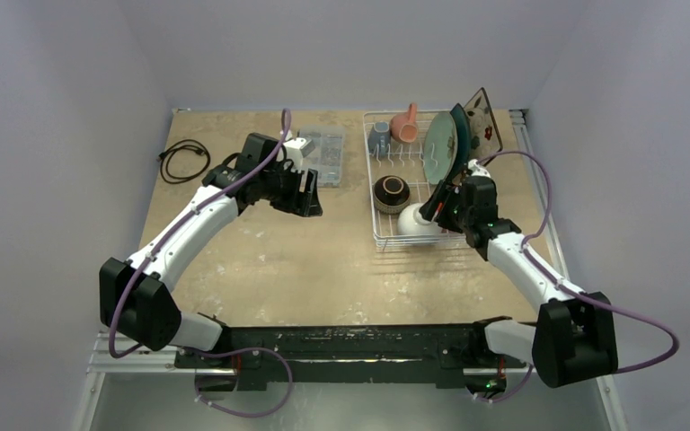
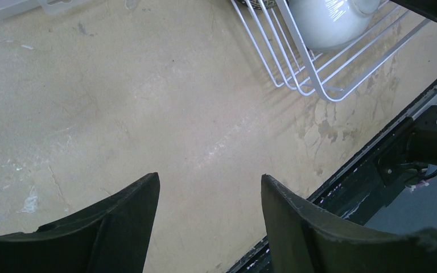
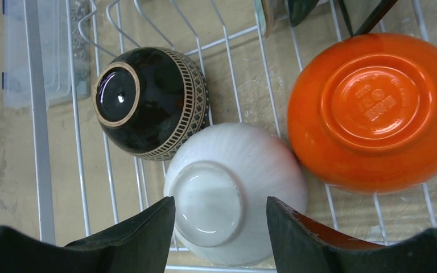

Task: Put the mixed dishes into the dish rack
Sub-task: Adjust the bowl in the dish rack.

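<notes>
You are working on the bowls in the dish rack [image 3: 38, 142] now. Your right gripper [image 3: 221, 227] is hanging right over the white bowl [image 3: 236, 187]. Its jaws are standing apart and not pinching anything, and the bowl's round foot is showing in the gap between them.

The white bowl is lying upside down at the near end of the rack. It is touching the orange bowl [image 3: 375, 114] on one side and sitting just beside the black bowl [image 3: 159, 96] on the other. Both of those are upside down too.

At the far end, the grey-blue mug [image 1: 379, 136] and the pink mug [image 1: 404, 124] are sitting in the rack. The green plate [image 1: 437, 153] and the flowery plate [image 1: 483, 121] are standing up on their edges.

Your left gripper [image 2: 210, 222] is hanging over the bare table [image 2: 148, 102]. Its jaws are spread wide and are holding nothing.

I think the job is nearly done, because I am not seeing any dish outside the rack.

Next, I think you are either fixing the white bowl or leaving it. If you are leaving it, go straight up, so the fingers are not bumping the orange bowl. If you are fixing it, go down slowly and pinch only the white bowl.
</notes>
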`<state>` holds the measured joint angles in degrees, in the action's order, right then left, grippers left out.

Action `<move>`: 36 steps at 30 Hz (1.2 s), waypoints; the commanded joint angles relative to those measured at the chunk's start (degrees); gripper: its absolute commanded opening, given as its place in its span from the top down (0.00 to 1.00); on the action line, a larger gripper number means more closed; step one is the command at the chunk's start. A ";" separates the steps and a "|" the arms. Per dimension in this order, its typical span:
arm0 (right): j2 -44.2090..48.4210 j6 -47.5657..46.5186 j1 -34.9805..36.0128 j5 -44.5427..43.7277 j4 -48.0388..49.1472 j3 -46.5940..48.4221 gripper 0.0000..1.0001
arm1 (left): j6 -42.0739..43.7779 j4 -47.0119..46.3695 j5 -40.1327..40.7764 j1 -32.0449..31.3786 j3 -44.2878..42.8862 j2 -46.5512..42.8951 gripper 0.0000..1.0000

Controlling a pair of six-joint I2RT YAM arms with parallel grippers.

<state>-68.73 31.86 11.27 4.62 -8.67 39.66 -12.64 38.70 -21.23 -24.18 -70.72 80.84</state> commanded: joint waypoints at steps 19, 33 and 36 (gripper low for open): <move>-4.70 -3.11 7.81 -2.65 -5.69 5.83 0.48 | 0.78 -0.72 -0.31 -0.23 -2.32 0.54 0.35; 0.85 -0.73 6.08 -25.37 -12.38 8.58 0.44 | 0.69 -0.78 -0.72 -0.25 -2.47 1.13 0.35; 2.22 0.75 0.71 -24.29 -11.32 6.87 0.40 | 0.56 -0.78 -1.00 -0.25 -2.41 0.99 0.35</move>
<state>-68.99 30.09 17.47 -13.21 -17.98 46.15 -12.64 38.70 -21.28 -24.18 -70.91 82.00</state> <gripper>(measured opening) 0.558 0.647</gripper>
